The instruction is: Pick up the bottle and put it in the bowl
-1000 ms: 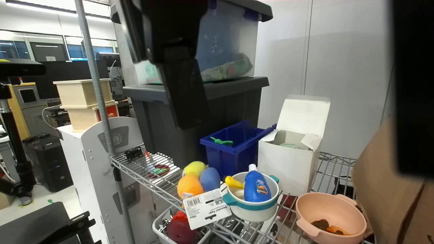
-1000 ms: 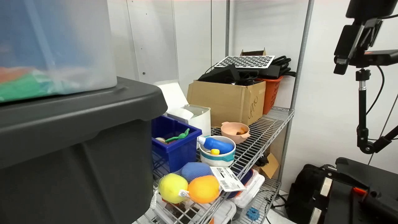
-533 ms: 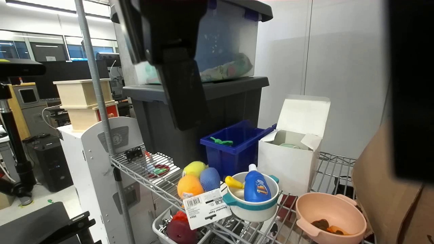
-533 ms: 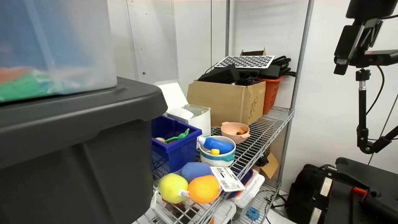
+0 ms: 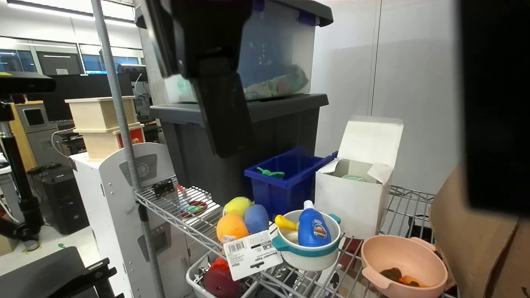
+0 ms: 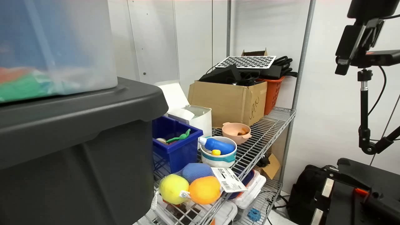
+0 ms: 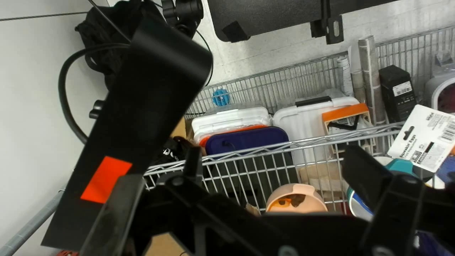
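The blue bottle (image 5: 315, 231) leans tilted inside the white bowl (image 5: 310, 261) with teal rim, neck over the far edge; the bottle also shows in an exterior view (image 6: 220, 146). The terracotta bowl (image 5: 395, 252) stands beside it, holding small brown and orange pieces; it also shows in an exterior view (image 6: 231, 132) and the wrist view (image 7: 311, 203). My gripper (image 7: 275, 161) is open and empty, fingers wide apart, above the shelf. In the wrist view the right finger partly covers the white bowl (image 7: 357, 209) and bottle. A black finger (image 5: 225, 124) hangs large and blurred.
A dark blue bin (image 5: 273, 194) and an open white box (image 5: 352, 198) stand behind the bowls. Netted toy balls (image 5: 232, 225) with a card lie beside. A cardboard box (image 6: 218, 101) and large dark bin (image 6: 125, 156) flank them. A black camera (image 7: 135, 142) is close to the gripper.
The dark blurred shape at the right edge of an exterior view has shifted slightly left. The bottle and both bowls have not moved.
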